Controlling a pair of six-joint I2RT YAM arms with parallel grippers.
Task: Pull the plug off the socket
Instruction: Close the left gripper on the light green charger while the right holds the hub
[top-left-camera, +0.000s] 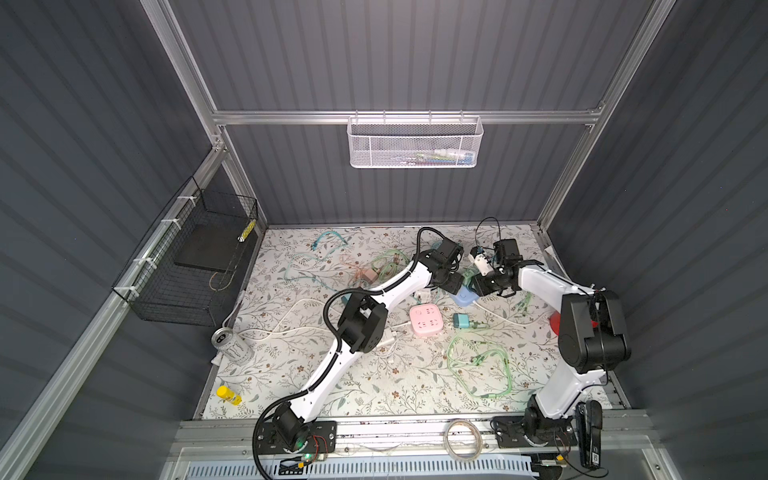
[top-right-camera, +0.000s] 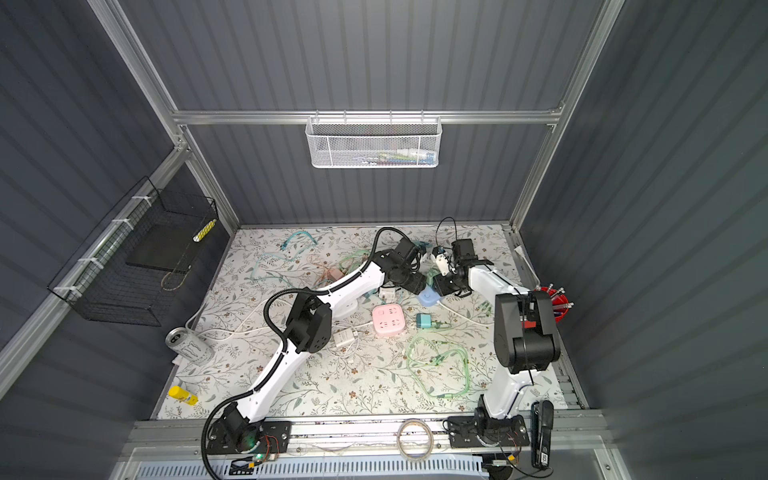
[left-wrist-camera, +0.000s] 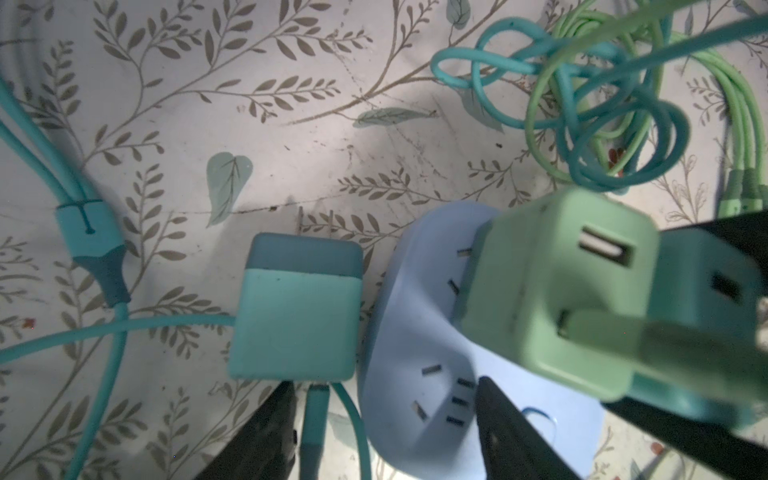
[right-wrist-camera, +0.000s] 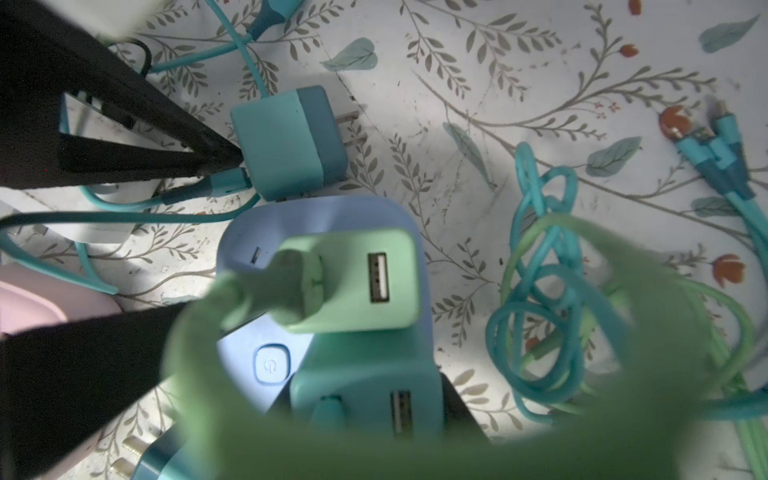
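Observation:
The light blue socket (top-left-camera: 462, 298) (top-right-camera: 428, 297) (left-wrist-camera: 415, 332) (right-wrist-camera: 332, 214) lies at the back middle of the floral mat. A pale green USB plug (left-wrist-camera: 552, 299) (right-wrist-camera: 357, 282) stands on its face with a green cable in it. Beside it sits a teal plug (left-wrist-camera: 702, 299) (right-wrist-camera: 365, 374), and my right gripper (right-wrist-camera: 365, 401) (top-left-camera: 476, 287) is shut on it, one dark finger on each side. My left gripper (left-wrist-camera: 384, 384) (top-left-camera: 452, 285) is open over the socket's other end. One finger (left-wrist-camera: 507, 432) lies over the socket face, the other (left-wrist-camera: 257, 436) by a loose teal charger (left-wrist-camera: 295, 316) (right-wrist-camera: 286, 141).
A tangle of teal and green cables (left-wrist-camera: 602, 104) lies just beyond the socket. A pink socket (top-left-camera: 424, 319), another teal plug (top-left-camera: 460, 321) and green cable loops (top-left-camera: 478, 365) lie nearer the front. A can (top-left-camera: 231, 345) and a yellow bottle (top-left-camera: 229, 395) are at the left edge.

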